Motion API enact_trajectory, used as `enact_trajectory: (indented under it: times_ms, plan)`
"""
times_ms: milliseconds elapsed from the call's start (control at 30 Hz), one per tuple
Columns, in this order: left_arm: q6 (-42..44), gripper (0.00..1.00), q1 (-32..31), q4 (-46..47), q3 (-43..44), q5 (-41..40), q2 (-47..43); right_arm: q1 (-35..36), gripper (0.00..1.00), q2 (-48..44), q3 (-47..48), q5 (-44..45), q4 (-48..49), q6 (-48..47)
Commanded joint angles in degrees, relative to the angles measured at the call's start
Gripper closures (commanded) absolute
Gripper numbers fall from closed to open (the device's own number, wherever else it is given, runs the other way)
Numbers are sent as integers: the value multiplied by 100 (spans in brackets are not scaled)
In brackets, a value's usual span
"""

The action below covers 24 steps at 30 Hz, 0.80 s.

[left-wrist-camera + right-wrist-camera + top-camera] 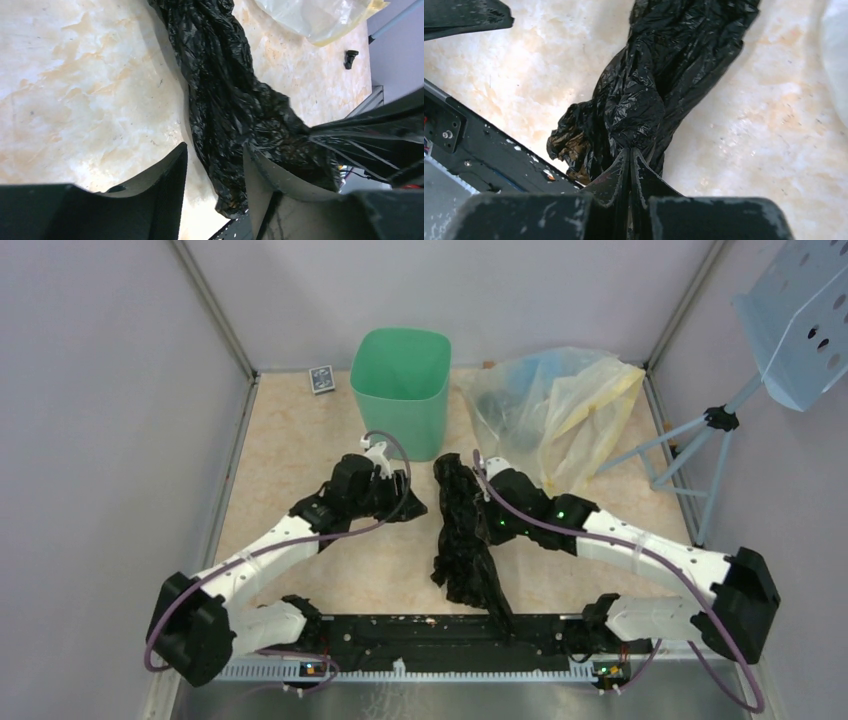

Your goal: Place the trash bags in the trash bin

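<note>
Task barely begun: the crinkly glossy black plastic trash bag [466, 535] is not in the bin. It lies as a long twisted rope on the marbled beige tabletop [290, 455], trailing from the right gripper [630, 151] back toward the arm bases. Right gripper is clamped tight on a fold of the bag, fingers pressed together. Left gripper [215, 149] is partly open and holds nothing, bag just ahead of it. The mint-green smooth tapered plastic trash bin [400, 405] stands upright just beyond both grippers, nothing black inside. Left to do: lift, carry, drop in. The film looks thin, limp, slippery. Clear and yellowish translucent bags [565, 400] sit heaped beyond the right gripper, off to its right
</note>
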Motion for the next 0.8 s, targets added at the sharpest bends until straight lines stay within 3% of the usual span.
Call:
enact_trajectory:
  times_ms: [0,233,433,767]
  plan:
    - [188,47,15,846,35,407,597,-234,100,-735,-371,357,-200,222]
    - [-98,51,-45,1876,144,1187,1832,-676,100,-1423,-936,320,-384,326]
    - [-362,41,-329,2614,144,1292,2352,-768,100,-1559,-1088,319,-434,339]
    - [-922,49,-506,3403,183,988,3157,-777,100,-1612,-983,477,-472,301]
